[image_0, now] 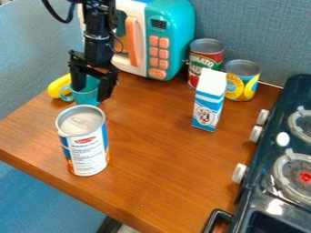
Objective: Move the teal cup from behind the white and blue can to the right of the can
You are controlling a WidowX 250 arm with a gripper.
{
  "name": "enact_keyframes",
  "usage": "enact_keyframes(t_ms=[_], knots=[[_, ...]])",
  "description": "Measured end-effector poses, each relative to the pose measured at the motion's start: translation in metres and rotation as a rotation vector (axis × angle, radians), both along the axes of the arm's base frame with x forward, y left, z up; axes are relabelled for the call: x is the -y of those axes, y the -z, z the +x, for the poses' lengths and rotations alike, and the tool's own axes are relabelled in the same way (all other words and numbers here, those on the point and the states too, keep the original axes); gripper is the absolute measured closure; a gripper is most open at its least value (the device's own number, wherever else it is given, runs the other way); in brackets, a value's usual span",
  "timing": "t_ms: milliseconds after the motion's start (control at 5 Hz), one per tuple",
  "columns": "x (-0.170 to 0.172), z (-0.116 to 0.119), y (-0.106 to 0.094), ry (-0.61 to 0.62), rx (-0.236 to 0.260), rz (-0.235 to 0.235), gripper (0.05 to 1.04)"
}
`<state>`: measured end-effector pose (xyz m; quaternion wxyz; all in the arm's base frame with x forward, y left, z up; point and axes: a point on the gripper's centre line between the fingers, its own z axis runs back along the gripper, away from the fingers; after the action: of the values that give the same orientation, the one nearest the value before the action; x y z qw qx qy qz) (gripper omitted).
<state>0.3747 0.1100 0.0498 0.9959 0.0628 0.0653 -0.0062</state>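
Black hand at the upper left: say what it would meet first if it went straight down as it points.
The hand would likely meet the teal cup first; depth is hard to judge here, and they may already touch.

The tabletop [164,168] presents a smooth wood-grain surface with a satin sheen. The stove [267,200] has a glossy black finish. The large can [88,152] shows a dull metal lid. The toy microwave [176,27] appears to be smooth plastic. The wall panel [255,32] has a matt, cloth-like texture.
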Motion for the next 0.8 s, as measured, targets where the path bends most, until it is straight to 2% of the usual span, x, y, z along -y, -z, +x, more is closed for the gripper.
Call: enact_keyframes(t_ms=[200,400,600,800], knots=[[-0.0003,0.0028,0.0175,0.002,-0.032,-0.006,0.394],[-0.0005,0.003,0.0186,0.018,-0.032,-0.019,0.688],[-0.0011,0.0026,0.0182,0.025,-0.032,-0.028,0.897],[-0.0066,0.0029,0.0108,0.023,0.001,-0.034,0.96]])
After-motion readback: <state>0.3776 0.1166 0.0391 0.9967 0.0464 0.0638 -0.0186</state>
